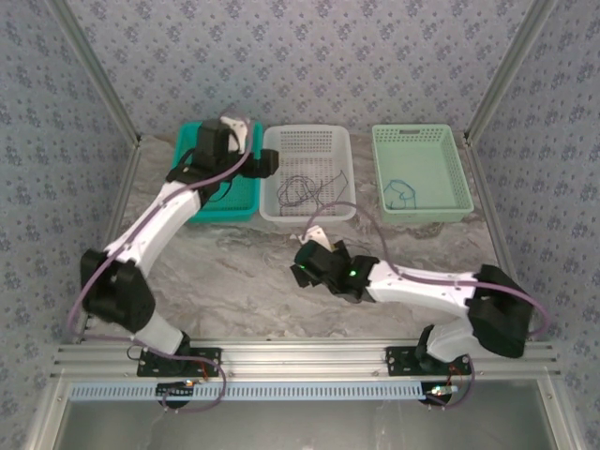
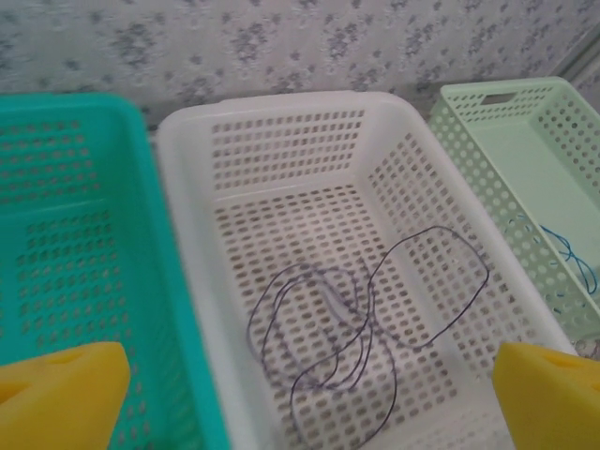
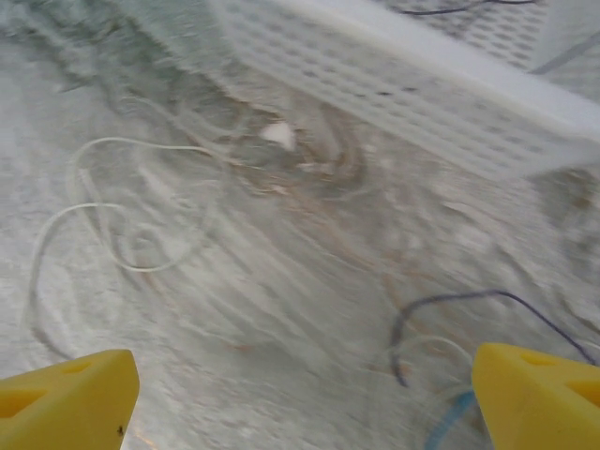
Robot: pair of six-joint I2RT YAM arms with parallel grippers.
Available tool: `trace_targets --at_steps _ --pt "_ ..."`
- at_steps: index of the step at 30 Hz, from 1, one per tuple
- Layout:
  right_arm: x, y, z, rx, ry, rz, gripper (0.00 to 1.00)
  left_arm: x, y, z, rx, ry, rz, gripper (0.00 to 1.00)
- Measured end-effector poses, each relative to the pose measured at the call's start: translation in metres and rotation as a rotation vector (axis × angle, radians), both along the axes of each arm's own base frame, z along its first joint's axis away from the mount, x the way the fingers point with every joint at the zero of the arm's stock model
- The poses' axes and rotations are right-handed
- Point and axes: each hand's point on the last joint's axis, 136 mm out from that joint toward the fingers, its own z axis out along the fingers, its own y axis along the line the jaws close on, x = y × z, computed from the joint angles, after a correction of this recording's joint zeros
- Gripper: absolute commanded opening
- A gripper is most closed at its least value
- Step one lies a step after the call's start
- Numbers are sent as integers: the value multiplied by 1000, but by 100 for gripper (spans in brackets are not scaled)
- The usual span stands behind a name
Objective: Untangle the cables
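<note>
Yellow fingers (image 2: 66, 394) of both grippers stood wide apart — nothing held.
Left gripper (image 2: 300, 403) hovered where the teal basket meets the white basket (image 2: 190, 281) with its dark cable (image 2: 370, 300); right gripper (image 3: 300, 403) hung before that basket, above a whitish cable (image 3: 141, 142).

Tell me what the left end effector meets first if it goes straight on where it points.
Probably the patterned wall behind the white basket: the left end effector, wide open, points more forward than down, over that basket. Depth is unclear.
</note>
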Motion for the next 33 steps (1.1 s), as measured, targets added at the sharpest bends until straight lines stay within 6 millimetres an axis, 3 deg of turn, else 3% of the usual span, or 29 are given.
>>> trace_targets --at_steps 6,9,13,21,25,33 --pt "2 51 -24 -26 79 116 84 -48 41 -4 -22 -27 86 100" --pt "2 59 -41 -36 141 151 77 -65 63 -23 -41 8 144 99" --pt "-2 61 -55 -40 201 170 76 -83 85 -47 -55 55 213 100" --pt "-27 76 -59 -11 270 253 73 -98 90 -67 -74 106 240 99" --pt "-36 84 -71 -32 312 280 69 -101 91 -76 -72 132 245 99" --pt "-32 68 -84 -54 380 178 69 -103 92 -72 -76 120 245 99"
